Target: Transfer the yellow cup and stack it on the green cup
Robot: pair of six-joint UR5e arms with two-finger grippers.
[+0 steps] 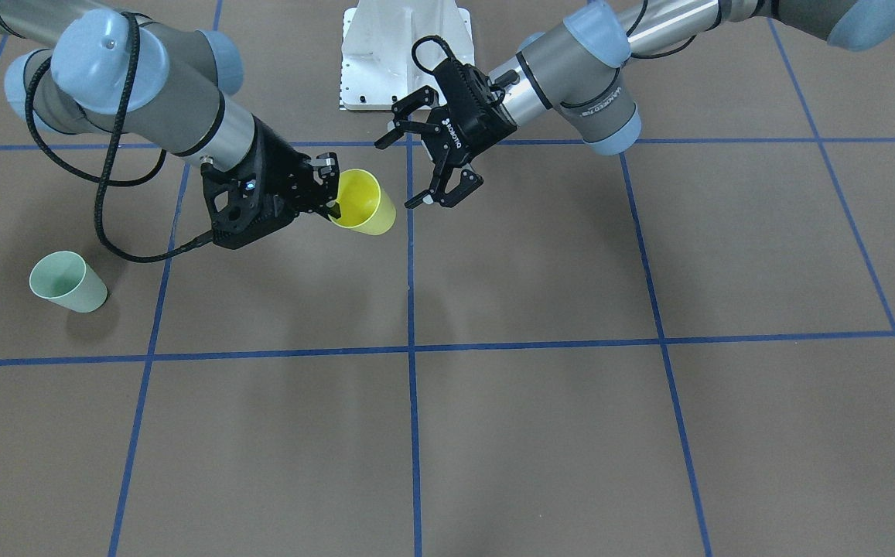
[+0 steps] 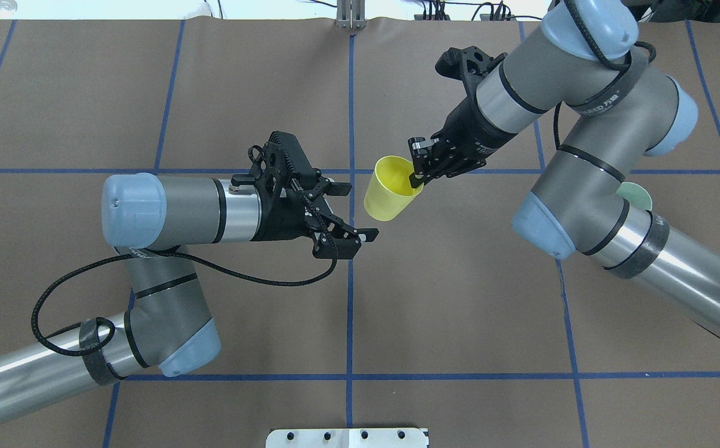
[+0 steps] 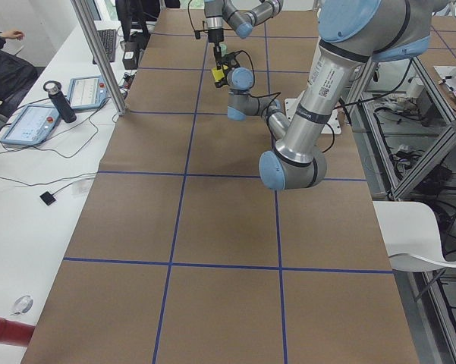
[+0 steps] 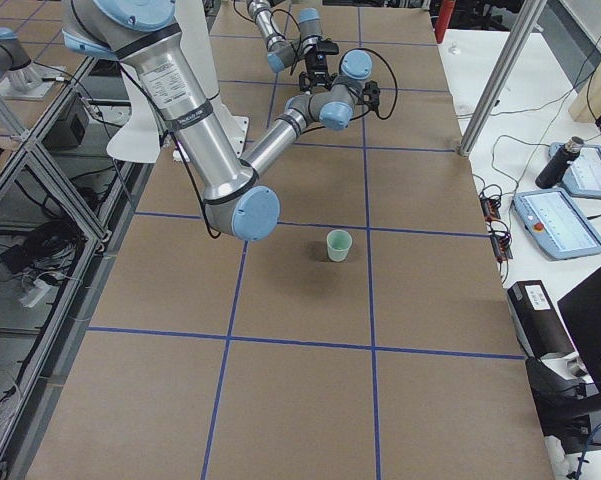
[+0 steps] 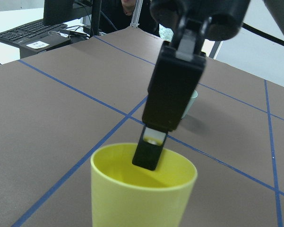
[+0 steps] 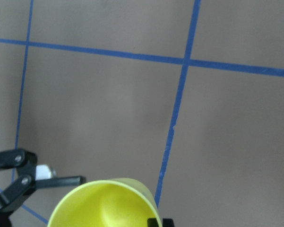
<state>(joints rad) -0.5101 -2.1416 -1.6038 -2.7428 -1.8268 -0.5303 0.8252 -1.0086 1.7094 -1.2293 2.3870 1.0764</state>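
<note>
Brown table (image 1: 540, 433) crossed by a grid of blue tape (image 1: 413, 433). At its robot-side edge, a white base plate (image 1: 404, 54). From there two grey arms with pale blue joints, both bent in toward the table's middle: right arm (image 1: 145, 85) with a black cable (image 1: 100, 209) looped below it, left arm (image 1: 586, 70) opposite. Over the centre tape line, the left gripper (image 2: 360, 210), slanting downward and turned sideways, jaws spread wide with nothing between them, tips aimed at the yellow cup (image 2: 388, 196) and just short of it. Facing it, the right gripper (image 2: 416, 179), clamped tight on that cup's rim, one finger (image 5: 149, 153) dipped inside the mouth, the other not made out behind the wall. The yellow cup itself held above the table's middle, just to the robot's right of the centre line, mouth up and roughly upright in the left wrist view, between the two grippers. On the table toward its right end, the green cup (image 4: 339, 245), upright, mouth up, about midway between the robot-side edge and the operators' edge, beside a tape line, well apart from the yellow cup and from both grippers. In the overhead view, mostly hidden behind the right arm's elbow.
</note>
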